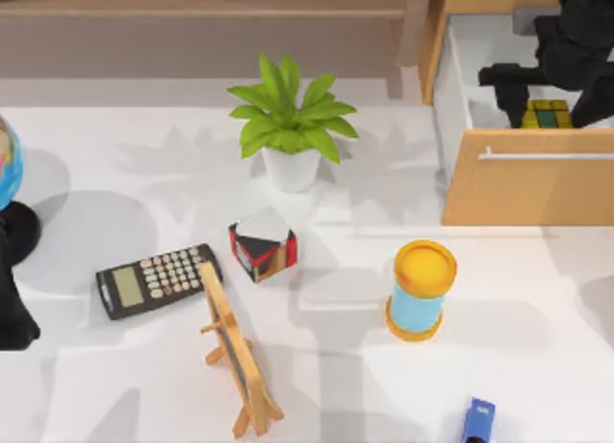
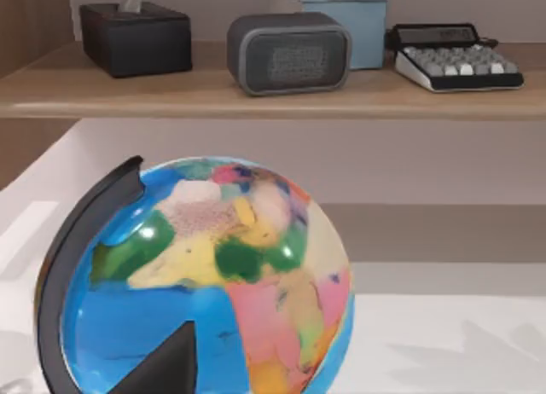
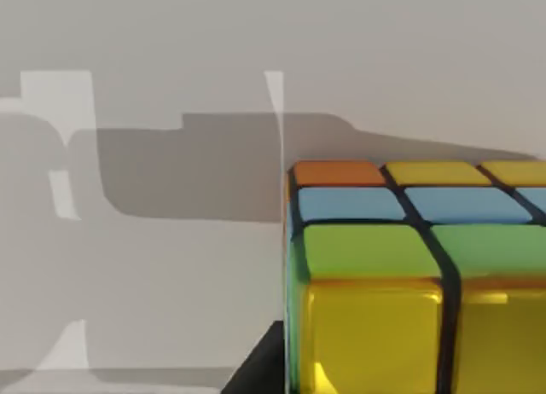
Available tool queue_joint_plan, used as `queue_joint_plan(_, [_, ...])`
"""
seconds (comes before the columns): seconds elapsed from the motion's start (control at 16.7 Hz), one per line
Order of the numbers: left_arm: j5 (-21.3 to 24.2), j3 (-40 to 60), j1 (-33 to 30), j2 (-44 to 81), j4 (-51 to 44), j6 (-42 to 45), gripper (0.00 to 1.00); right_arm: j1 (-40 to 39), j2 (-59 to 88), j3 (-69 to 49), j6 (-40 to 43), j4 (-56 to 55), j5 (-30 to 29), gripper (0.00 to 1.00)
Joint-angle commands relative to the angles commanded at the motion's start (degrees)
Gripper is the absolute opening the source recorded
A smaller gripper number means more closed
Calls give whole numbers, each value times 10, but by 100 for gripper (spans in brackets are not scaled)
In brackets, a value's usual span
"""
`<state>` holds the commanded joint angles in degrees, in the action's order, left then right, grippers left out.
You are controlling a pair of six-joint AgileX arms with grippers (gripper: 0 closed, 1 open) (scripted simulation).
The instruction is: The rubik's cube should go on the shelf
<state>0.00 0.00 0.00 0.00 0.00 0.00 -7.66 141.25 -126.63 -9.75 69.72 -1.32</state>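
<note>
The rubik's cube (image 1: 547,114), yellow and green on top, lies inside the open wooden drawer (image 1: 528,189) at the back right. My right gripper (image 1: 513,93) hangs over the drawer, with its fingers on either side of the cube. In the right wrist view the cube (image 3: 409,275) looms very near against the pale drawer wall, showing yellow, green, blue and orange tiles. The shelf (image 1: 240,2) runs along the back of the table, left of the drawer; the left wrist view shows the shelf (image 2: 273,95) from the front. My left arm (image 1: 11,314) is parked at the left edge.
On the table stand a potted plant (image 1: 291,127), a black, red and white cube (image 1: 262,244), a calculator (image 1: 156,280), a wooden frame stand (image 1: 235,357), a yellow-lidded blue can (image 1: 420,290) and a globe (image 2: 205,283). A tissue box (image 2: 136,37) and speaker (image 2: 288,53) occupy the shelf.
</note>
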Motion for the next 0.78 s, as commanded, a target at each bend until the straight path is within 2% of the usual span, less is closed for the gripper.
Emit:
queue_joint_plan(0.36, [0, 0, 0, 0, 0, 0, 100, -5, -12, -5, -2, 34, -12, 0])
queue_joint_plan(0.78, [0, 0, 0, 0, 0, 0, 100, -2, 4, -77, -1, 72, 0, 0])
